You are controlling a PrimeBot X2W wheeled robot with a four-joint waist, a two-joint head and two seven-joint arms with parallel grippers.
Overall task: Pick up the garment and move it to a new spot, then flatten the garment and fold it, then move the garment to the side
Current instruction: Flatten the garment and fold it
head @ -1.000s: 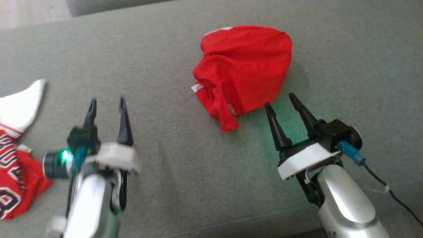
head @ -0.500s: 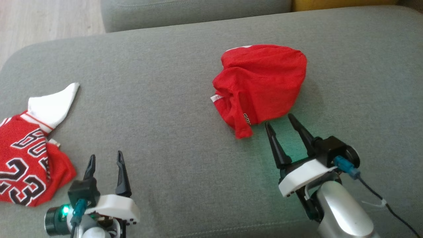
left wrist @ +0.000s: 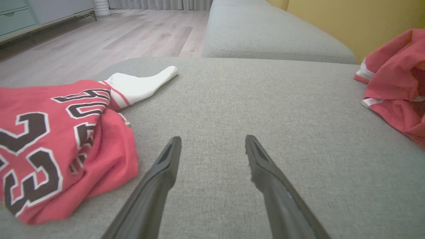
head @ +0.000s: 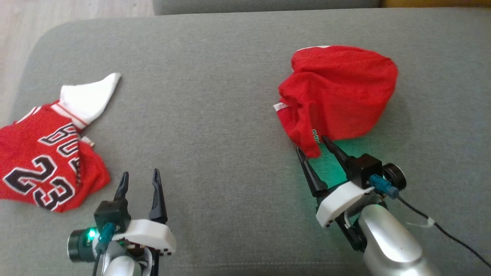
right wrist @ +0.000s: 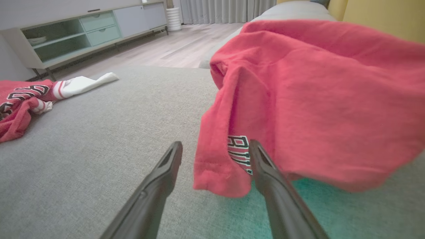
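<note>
A crumpled red garment (head: 337,92) lies on the grey sofa seat (head: 211,115), right of centre. Its lower corner with black-and-white lettering hangs toward me. My right gripper (head: 311,145) is open, and that corner sits between its two fingers; the right wrist view shows the same corner of the garment (right wrist: 315,99) in the gap of the right gripper (right wrist: 215,144). My left gripper (head: 140,173) is open over bare cushion at the lower left, holding nothing. The left wrist view has the left gripper (left wrist: 213,138) low over the seat, with the garment (left wrist: 395,83) far right.
A second red jersey (head: 46,161) with "23" and a white part lies at the seat's left end, close to my left gripper. Wooden floor (head: 23,15) lies beyond the left edge. A black cable (head: 441,230) trails from my right wrist. A low cabinet (right wrist: 83,33) stands across the room.
The head camera has shifted, so the whole picture moved. My right gripper has closed in on the garment's lower corner, which now lies between its open fingers. Both grippers stayed open.
</note>
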